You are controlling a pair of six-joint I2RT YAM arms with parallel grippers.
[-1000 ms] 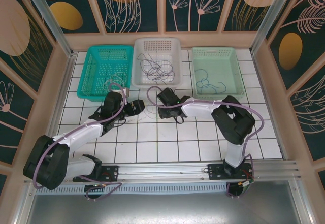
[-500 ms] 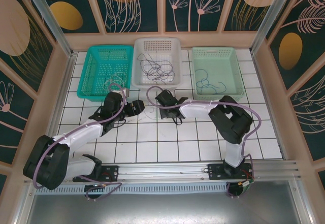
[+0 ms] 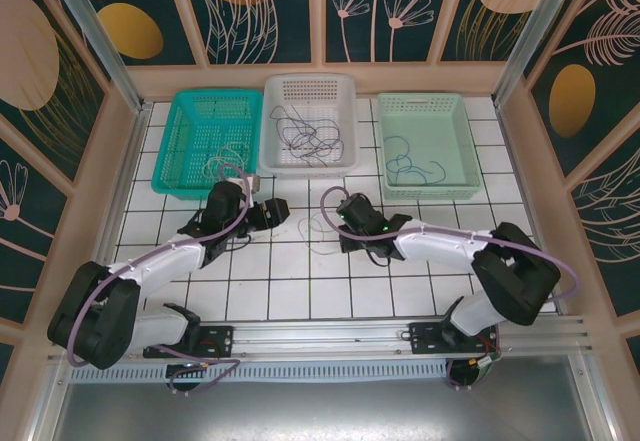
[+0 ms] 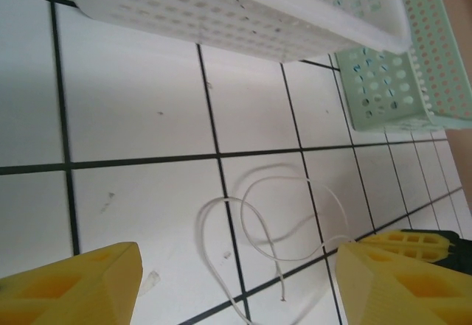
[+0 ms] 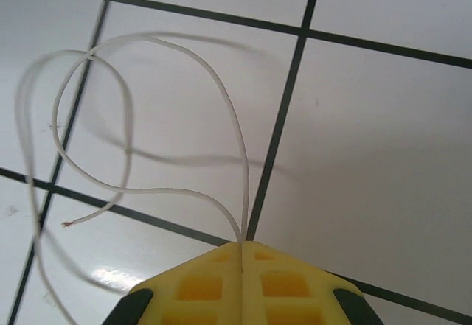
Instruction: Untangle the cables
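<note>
Two baskets hold dark cables (image 3: 312,139): white basket (image 3: 310,83), mint basket (image 3: 420,99); right tool (image 5: 243,255) pinches pale cable (image 5: 221,96); left tool (image 4: 236,277) spread.

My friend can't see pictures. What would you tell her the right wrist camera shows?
The robot's yellow right hand is pinched shut on a thin white floppy wire. The wire curls away in loose loops over a white tiled table with dark lines between the tiles.
</note>
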